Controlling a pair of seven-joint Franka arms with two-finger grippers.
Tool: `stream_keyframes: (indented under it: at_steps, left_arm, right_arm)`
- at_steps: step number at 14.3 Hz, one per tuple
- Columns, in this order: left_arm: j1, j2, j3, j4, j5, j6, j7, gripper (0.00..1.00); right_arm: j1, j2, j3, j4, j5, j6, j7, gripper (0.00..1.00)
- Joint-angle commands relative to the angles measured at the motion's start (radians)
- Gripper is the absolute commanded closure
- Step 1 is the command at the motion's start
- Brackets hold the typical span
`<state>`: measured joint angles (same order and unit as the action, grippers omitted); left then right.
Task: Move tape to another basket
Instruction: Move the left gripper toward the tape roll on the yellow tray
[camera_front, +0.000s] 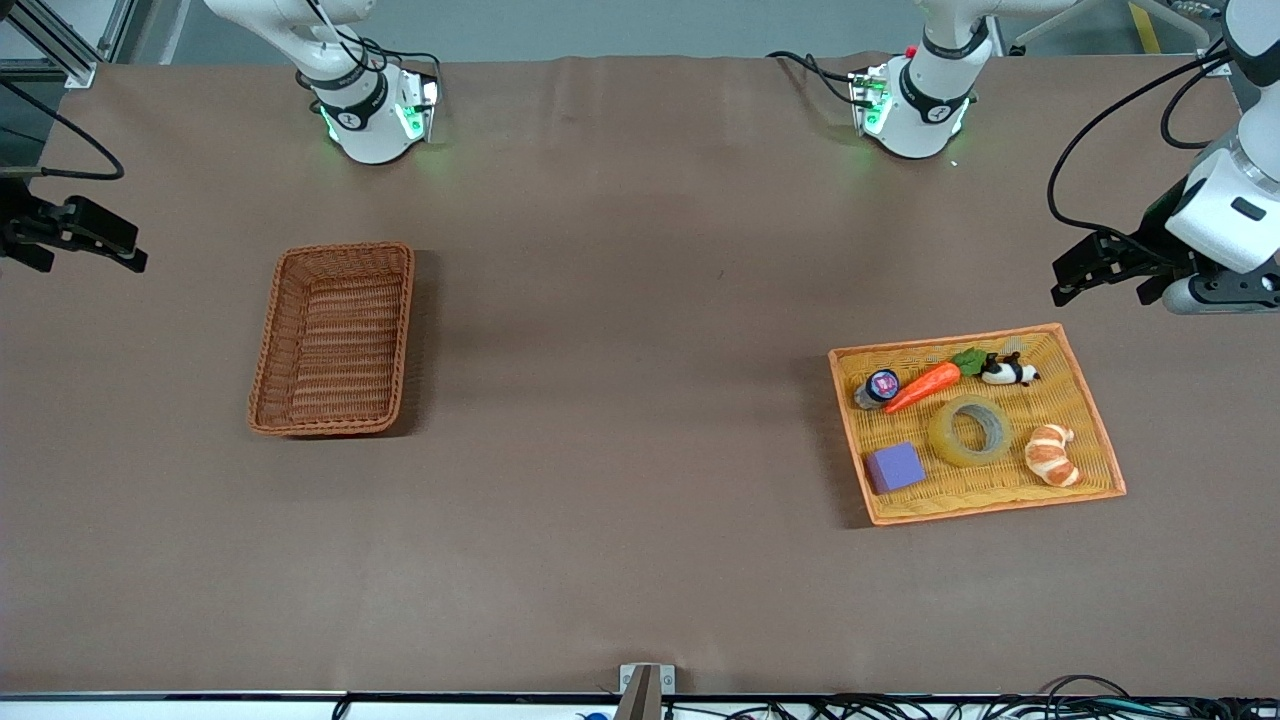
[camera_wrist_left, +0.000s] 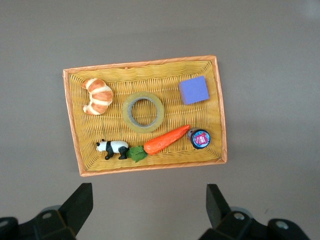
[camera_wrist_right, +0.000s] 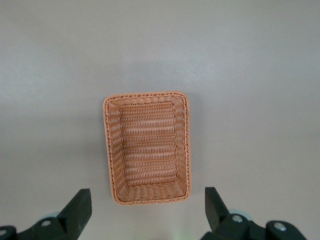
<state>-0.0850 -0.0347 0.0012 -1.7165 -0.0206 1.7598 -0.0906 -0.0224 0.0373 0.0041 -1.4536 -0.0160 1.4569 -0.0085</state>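
**Table stock, nearest item first: tape not yet lifted**

Nearest the front camera: 1 flat yellow tray (camera_front: 1095, 452) with an orange rim, toward the left arm's end of the table. Contents, 6 items:
- 1 purple block (camera_front: 894, 467), nearest corner.
- 1 croissant (camera_front: 1052, 455), just beside the tape.
- 1 tape (camera_front: 970, 430), roll lying flat near the tray's middle, hole up. Also seen in the left wrist view (camera_wrist_left: 143, 111).
- 1 toy carrot (camera_front: 922, 386), just beside the tape, farther from the camera.
- 1 small jar (camera_front: 879, 388) at the carrot's tip.
- 1 toy panda (camera_front: 1010, 372) by the carrot's leaves.

Handling, judged: tape looks light and stiff, smooth on its outer band, so likely slippery; not fragile. Best hold is 1 finger in the hole and 1 outside, on the wall facing the purple block, where the gap is widest. Carrot and croissant crowd the other sides.

1 basket (camera_front: 332, 340), reddish-brown wicker with raised sides, nothing in it, toward the right arm's end, well apart from the tray. Bare tabletop lies between them; low tray rim, higher basket wall to clear.

1 left gripper (camera_front: 1092, 270), jaws released, holding nothing, over bare table just off the tray's farther edge.

1 right gripper (camera_front: 95, 240), jaws released, holding nothing, waiting over the table's end, off to the side of the basket.
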Motion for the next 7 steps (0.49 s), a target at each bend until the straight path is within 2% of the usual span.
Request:
stream_keyframes:
  at_steps: [1,7]
  left_arm:
    - [-0.001,0.007,0.000,0.015,0.013,-0.013,-0.006,0.00]
    - [0.002,0.015,0.008,0.015,0.014,-0.013,0.002,0.00]
  right_arm:
    - [-0.010,-0.016,0.005,-0.016,0.013,0.003,-0.008,0.00]
    - [-0.010,-0.016,0.005,-0.016,0.013,0.003,-0.008,0.00]
